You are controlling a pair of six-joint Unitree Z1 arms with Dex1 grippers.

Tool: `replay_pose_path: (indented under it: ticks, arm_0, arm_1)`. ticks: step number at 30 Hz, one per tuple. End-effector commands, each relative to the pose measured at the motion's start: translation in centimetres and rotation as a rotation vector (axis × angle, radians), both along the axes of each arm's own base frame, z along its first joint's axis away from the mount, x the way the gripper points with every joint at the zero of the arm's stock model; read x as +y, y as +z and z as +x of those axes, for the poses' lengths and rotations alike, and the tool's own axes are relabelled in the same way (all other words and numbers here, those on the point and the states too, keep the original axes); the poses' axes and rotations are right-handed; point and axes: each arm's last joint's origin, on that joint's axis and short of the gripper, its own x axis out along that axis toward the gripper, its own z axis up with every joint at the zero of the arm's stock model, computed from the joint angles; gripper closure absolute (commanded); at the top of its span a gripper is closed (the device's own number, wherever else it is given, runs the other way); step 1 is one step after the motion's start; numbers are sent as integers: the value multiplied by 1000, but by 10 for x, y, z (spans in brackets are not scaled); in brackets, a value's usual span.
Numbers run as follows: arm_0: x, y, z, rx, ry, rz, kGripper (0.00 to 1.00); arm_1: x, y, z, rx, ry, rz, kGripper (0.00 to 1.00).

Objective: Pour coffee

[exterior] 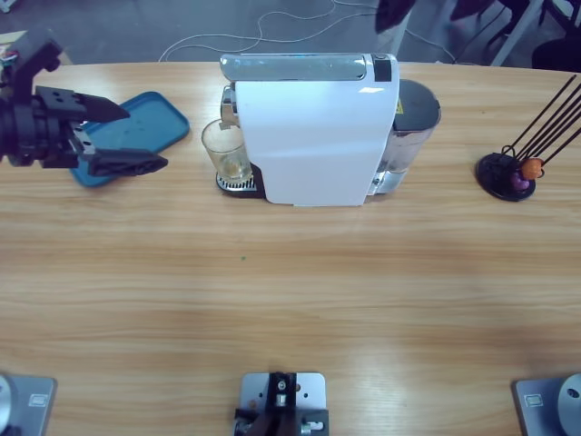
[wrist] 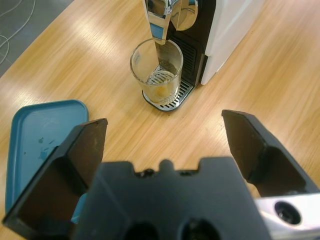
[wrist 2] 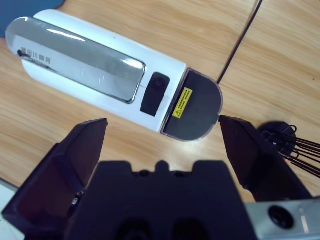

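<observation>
White coffee machine (exterior: pixel 313 136) is set on the desk (exterior: pixel 290 291); empty glass (wrist: pixel 156 70) sits on its drip tray. Glass judged rigid, slippery, fragile; best gripped mid-wall. Left gripper (wrist: pixel 162 150) spread, right gripper (wrist 2: pixel 162 150) spread. Glass bottom shown clearly only by left wrist; machine's top by right wrist and high view.

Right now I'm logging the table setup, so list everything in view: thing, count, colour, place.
coffee machine: one, white with a silver top, table's middle back.
glass: one, clear, on the machine's drip grille under the spout.
coffee: none in the glass.
tray: one, blue, left of the glass.
capsule rack: one, black wire, far right, holding an orange and a purple capsule.
cable: white, on the floor behind.
table: one, wooden.
left end effector: black, open, over the tray.
right end effector: black, open, above the machine.
</observation>
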Motion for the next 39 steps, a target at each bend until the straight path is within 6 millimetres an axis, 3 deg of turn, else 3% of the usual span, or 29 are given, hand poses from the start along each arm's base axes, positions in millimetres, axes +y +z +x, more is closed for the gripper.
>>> replay_pose_path:
  ticks: [1,14,20,24,28,30,33,35,39]
  arm_0:
    - [2,-15,-11,47,-15,30,9]
    - [7,-10,-18,22,-12,15,9]
    - [7,-4,-19,13,-11,-1,9]
    - [9,0,-22,-5,-12,-15,9]
    - [15,3,-31,-12,-11,-24,9]
    - [16,3,-32,-5,-8,-27,9]
    - [13,1,-36,12,-26,-23,9]
    - [12,-3,-40,22,-42,-16,9]
    - [15,-8,-46,49,-41,-9,9]
  arm_1:
    - [3,-5,-8,11,-7,-24,0]
    - [6,6,-20,-13,-36,22,0]
    - [-5,14,-32,-9,-65,24,0]
    - [-35,15,-73,10,-63,5,0]
    - [-79,2,-143,-92,-7,111,0]
    - [-106,-20,-178,-131,22,176,0]
    - [-137,-51,-209,-225,55,220,0]
    - [-152,-71,-226,-320,116,248,0]
    - [-172,-115,-248,-344,155,238,0]
